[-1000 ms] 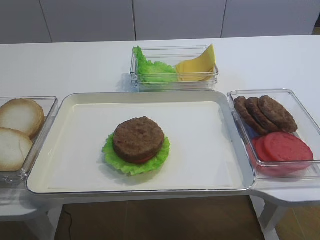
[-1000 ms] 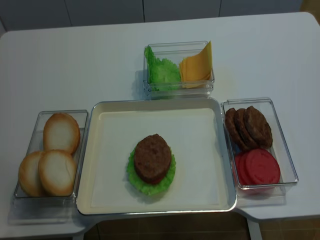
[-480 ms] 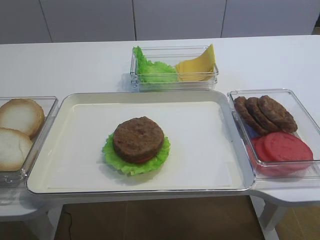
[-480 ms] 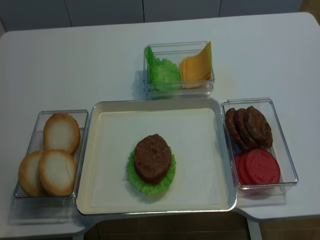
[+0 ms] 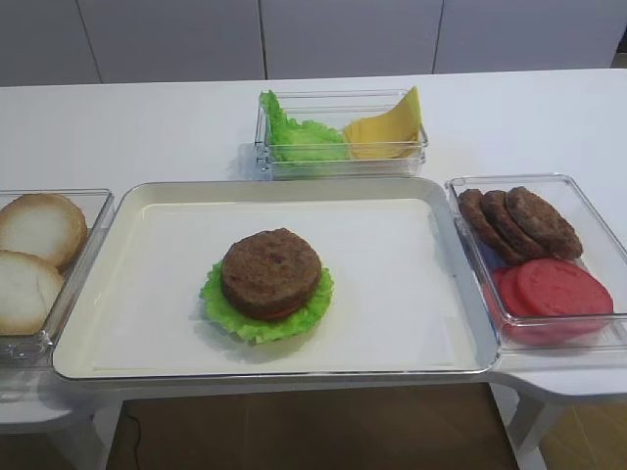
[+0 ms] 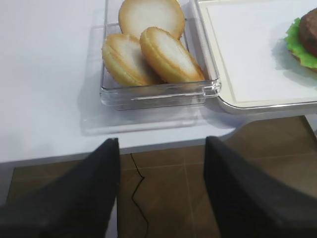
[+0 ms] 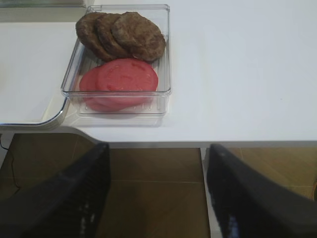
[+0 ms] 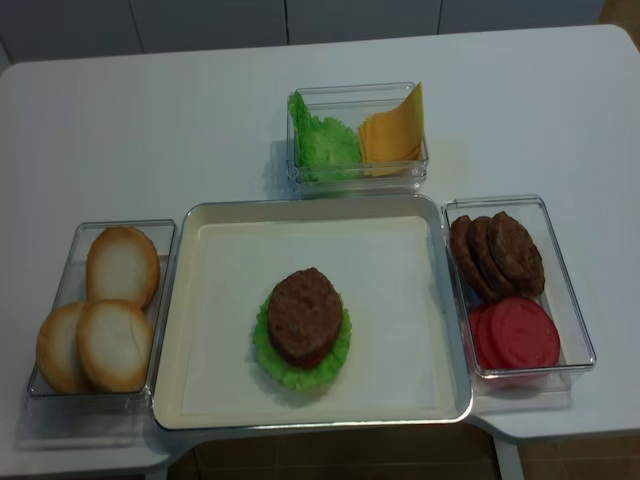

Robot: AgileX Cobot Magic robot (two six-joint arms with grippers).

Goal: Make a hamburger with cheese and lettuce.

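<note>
We see the right gripper (image 7: 157, 193) only in its own wrist view, two dark blurred fingers spread wide with nothing between them, hanging off the table's front edge over brown floor. Left gripper (image 6: 161, 191) likewise, only in the left wrist view, fingers wide apart and empty, below the table edge. Neither arm shows in the two high views. The hamburger (image 5: 267, 285) sits on the cream tray (image 5: 392, 333), a bit left of the tray's middle and toward the front: frilly green leaf at the bottom, a sliver of red tomato peeking out at the front, brown patty on top. Behind the tray stands a clear box (image 5: 342, 162) with the lettuce (image 5: 299, 137) in its left part and the cheese (image 5: 387, 130) in its right, the yellow slices leaning with a corner pointing up. We note a clear bin (image 8: 570, 300) just beside the tray on the right with three overlapping patties (image 8: 497, 254) at the back and tomato slices (image 8: 515, 335) at the front. Left of the tray another clear bin (image 8: 70, 390) holds three pale bun halves (image 8: 100, 315). All rests on a white table (image 5: 147, 122).
</note>
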